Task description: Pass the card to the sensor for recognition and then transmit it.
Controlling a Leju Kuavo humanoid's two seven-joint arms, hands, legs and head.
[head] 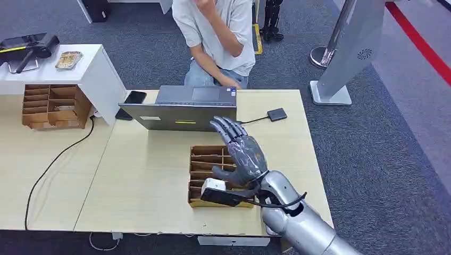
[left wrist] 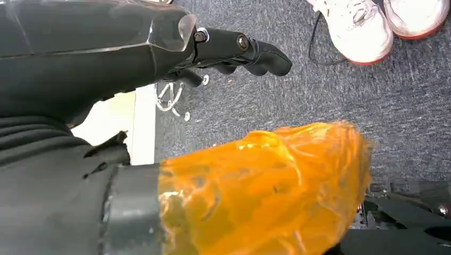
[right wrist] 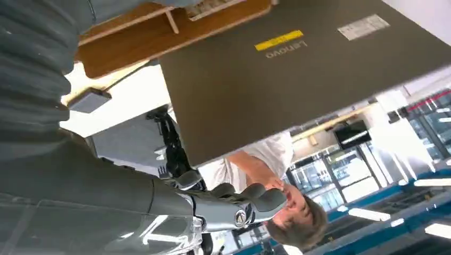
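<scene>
A pale wooden table (head: 143, 175) fills the lower left and middle of the head view, with a second light table (head: 16, 175) butted against it at the far left edge and grey carpet (head: 393, 159) running down the right side. Beyond the table's far edge, at top centre, a person in a pale T-shirt (head: 223, 32) leans over an open grey Lenovo laptop (head: 181, 109) whose lid back faces the robot. In the upper left a white cabinet (head: 90, 69) carries a dark device (head: 26, 49), with a brown slotted wooden organiser (head: 50, 106) tucked under it; a black phone (head: 134, 97) lies at the laptop's left corner. A grey stand (head: 340, 58) rises at upper right. Just below the laptop, centre frame, sits a brown compartmented card tray (head: 205, 159), and the right hand (head: 242, 151) hovers above its right half with fingers spread apart and nothing in them. To the upper right of that hand a small dark card sensor (head: 276, 114) lies flat on the table, cabled toward the laptop. No card can be made out with certainty; the tray slots are too small to read. In the left wrist view the left hand (left wrist: 223, 50) hangs over carpet beside an orange film-wrapped part (left wrist: 260, 186), fingers extended with nothing in them, near white shoes (left wrist: 372, 26)
</scene>
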